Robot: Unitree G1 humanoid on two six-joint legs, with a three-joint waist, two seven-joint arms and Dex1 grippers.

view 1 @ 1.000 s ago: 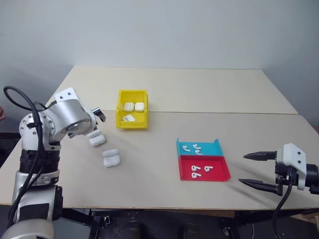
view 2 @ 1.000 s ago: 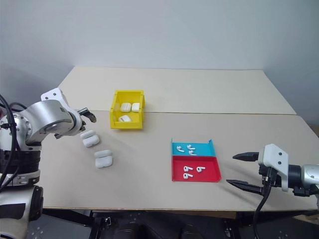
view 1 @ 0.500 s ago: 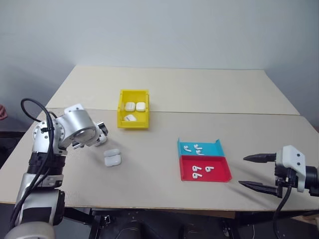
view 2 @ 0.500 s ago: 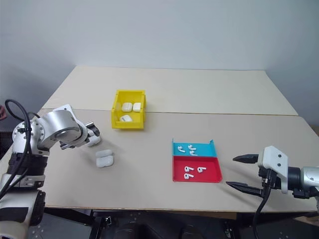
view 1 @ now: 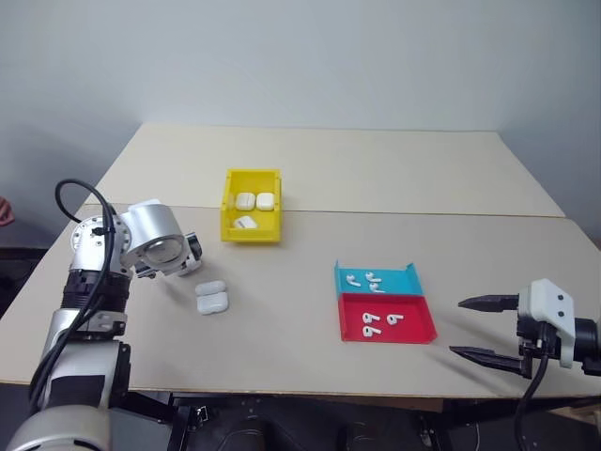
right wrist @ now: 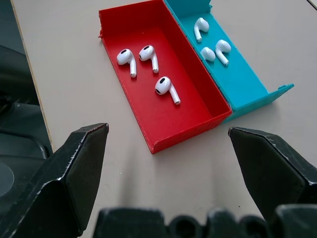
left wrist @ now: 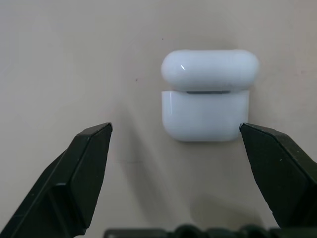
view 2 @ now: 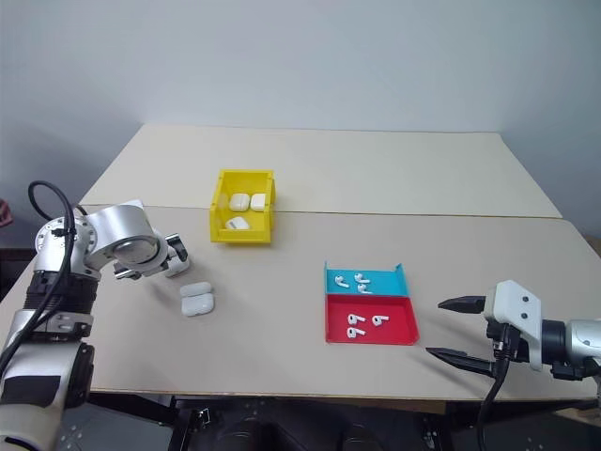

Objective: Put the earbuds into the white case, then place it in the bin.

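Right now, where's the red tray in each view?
Left eye view: red tray sits right of centre, toward the table's near edge.
Right eye view: red tray, same spot, slightly nearer centre.
Right wrist view: red tray lies ahead of the open right gripper, three earbuds inside.
Shared landmark: the cyan tray touching its far side.

Lab-like room; bare beige table (view 1: 376, 169); plain grey wall (view 1: 300, 56)

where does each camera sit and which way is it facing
Head stereo pair: looks forward and down over the table, yellow bin, trays, both arms.
Left wrist: looks down between its open jaws at a white case.
Right wrist: looks between its open jaws at the red tray and cyan tray, which the head views share.
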